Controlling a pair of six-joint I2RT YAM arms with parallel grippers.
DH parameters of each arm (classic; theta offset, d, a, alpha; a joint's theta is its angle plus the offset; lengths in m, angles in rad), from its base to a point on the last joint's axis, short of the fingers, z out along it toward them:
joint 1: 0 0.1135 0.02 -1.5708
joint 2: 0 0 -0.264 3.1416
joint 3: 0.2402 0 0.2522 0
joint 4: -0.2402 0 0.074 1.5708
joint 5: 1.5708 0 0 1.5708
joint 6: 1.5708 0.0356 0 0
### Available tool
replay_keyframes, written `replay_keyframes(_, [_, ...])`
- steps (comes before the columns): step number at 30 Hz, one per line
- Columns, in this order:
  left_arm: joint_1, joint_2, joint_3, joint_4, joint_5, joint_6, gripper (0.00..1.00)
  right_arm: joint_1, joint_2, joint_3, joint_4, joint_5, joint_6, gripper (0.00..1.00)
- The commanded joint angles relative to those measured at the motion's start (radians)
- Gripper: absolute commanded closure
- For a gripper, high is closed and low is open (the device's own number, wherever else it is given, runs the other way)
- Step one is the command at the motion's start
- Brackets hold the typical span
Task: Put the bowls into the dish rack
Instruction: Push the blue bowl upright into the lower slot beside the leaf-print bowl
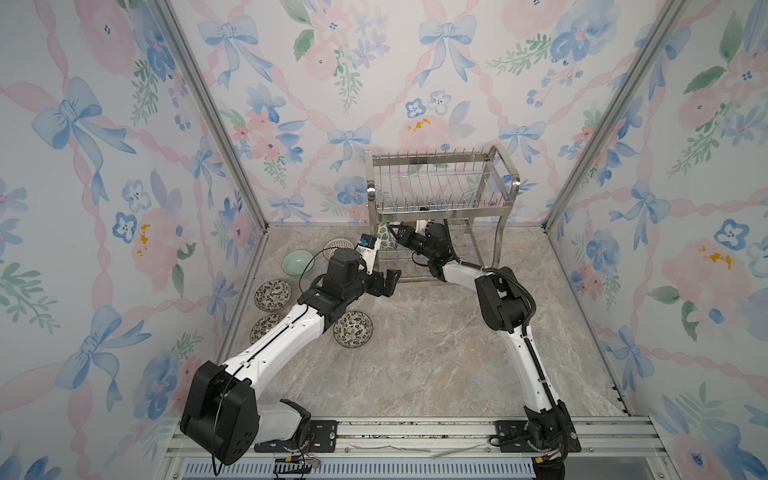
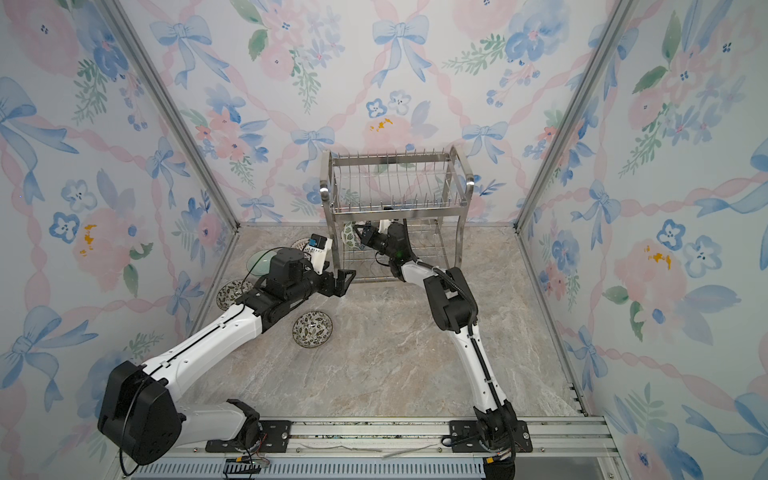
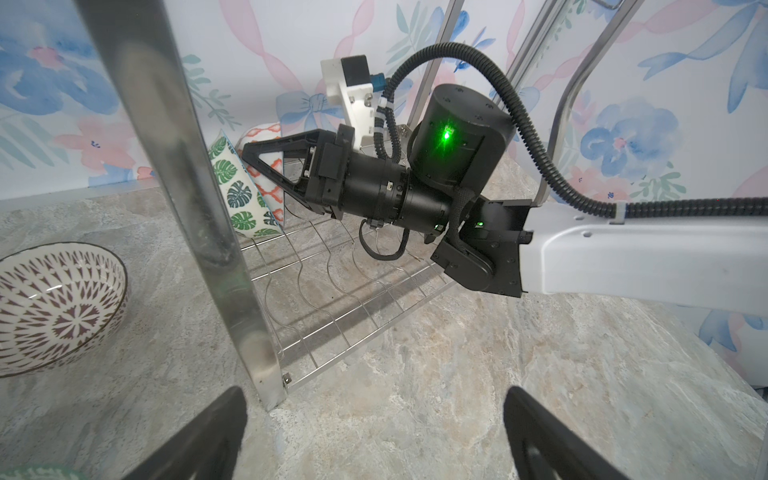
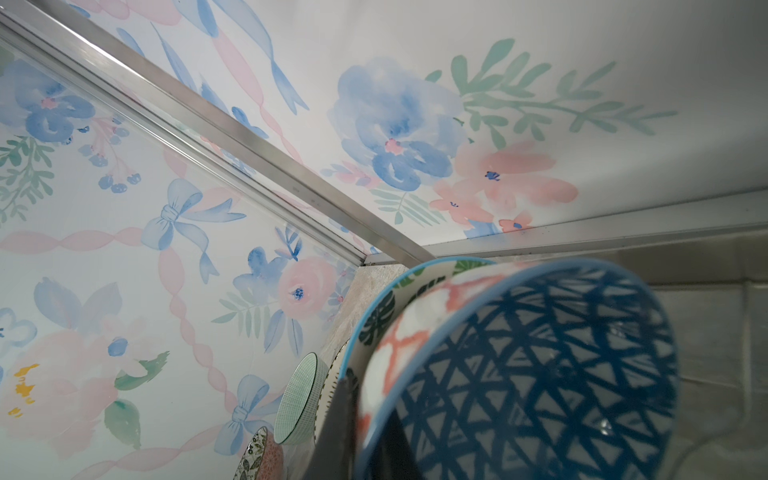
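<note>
two bowls stand on edge at the left end of the dish rack lower tier: the green-leaf bowl at the end, the red-lattice bowl tucked just inside it, both mouths facing back along the tier toward the right arm. right fingers are clenched on the red-lattice bowl's rim, reaching in along the tier. we read the way out as straight back on that same line after letting go. we can't tell if the bowl's lower edge sits on the wires. left fingers are released, empty, hovering by the rack's front left leg. we count five loose bowls in a top view, incl. the pale green bowl, on the worktop left of the rack. left arm is nearer those.
</note>
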Motion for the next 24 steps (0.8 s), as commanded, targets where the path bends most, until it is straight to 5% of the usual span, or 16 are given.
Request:
replay_keyframes(1, [0.006, -0.001, -0.004, 0.012, 0.014, 0.002, 0.02, -0.006, 0.008, -0.009, 0.089, -0.032, 0.007, 1.0])
replay_keyframes(24, [0.005, -0.001, -0.004, 0.012, 0.02, 0.003, 0.02, -0.036, -0.059, -0.093, -0.012, -0.056, -0.08, 0.96])
